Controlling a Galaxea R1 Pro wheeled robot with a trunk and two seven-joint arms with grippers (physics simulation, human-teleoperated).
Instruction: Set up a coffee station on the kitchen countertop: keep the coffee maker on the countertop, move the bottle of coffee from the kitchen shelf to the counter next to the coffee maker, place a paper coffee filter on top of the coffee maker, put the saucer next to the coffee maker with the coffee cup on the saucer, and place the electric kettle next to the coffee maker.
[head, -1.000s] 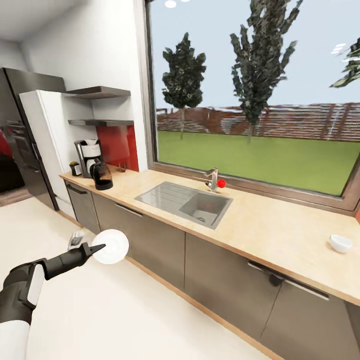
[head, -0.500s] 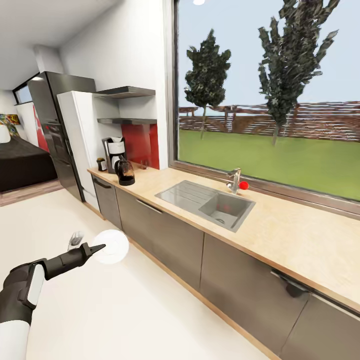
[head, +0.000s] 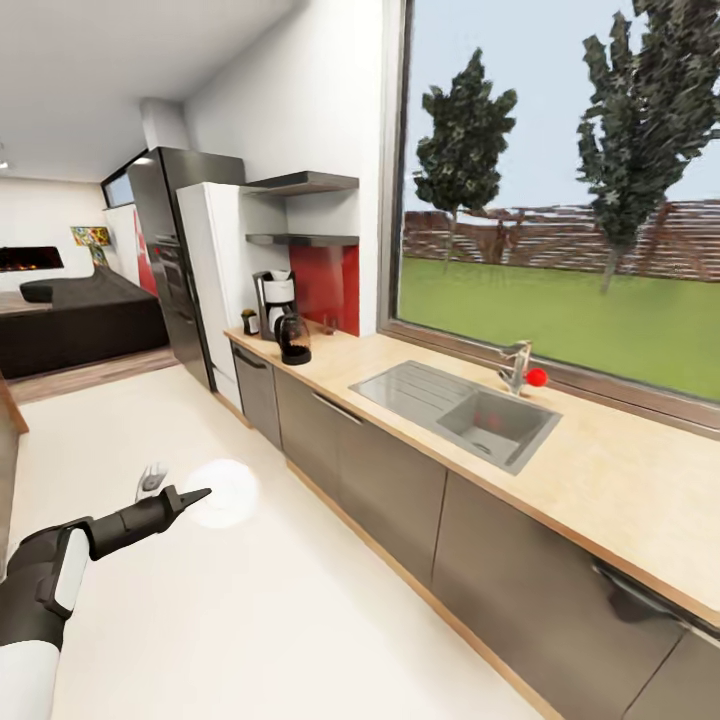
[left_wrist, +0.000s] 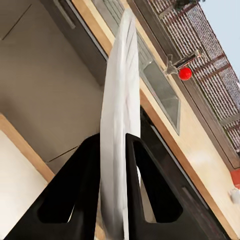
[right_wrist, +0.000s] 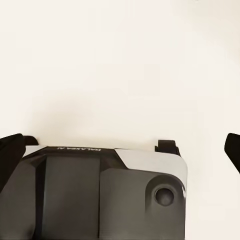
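So the left gripper (head: 190, 496) sits low at the left of the head view, arm stretched out over the pale floor, and it's pinching the white saucer (head: 222, 494) by its rim — the wrist cam shows it nicely, both black fingers (left_wrist: 85, 185) pressed against either face of the saucer (left_wrist: 119, 125), which stands on edge between them. The coffee maker (head: 275, 303) is way off at the far end of the wooden countertop (head: 600, 470), in the middle-left of the frame, under the two wall shelves (head: 305, 210). A dark round kettle (head: 293, 340) stands just beside it on the counter, and a small dark jar-like thing (head: 250, 322) sits on its other side — too small to tell what it really is. Sink (head: 460, 412) and faucet (head: 517, 366) are right of centre, with a red ball (head: 537, 377) by the window. Right gripper: its wrist cam looks down at the robot's base (right_wrist: 105, 192) and the floor, with only dark finger edges (right_wrist: 10, 155) far apart at the frame's sides, so it's spread wide with nothing in it.
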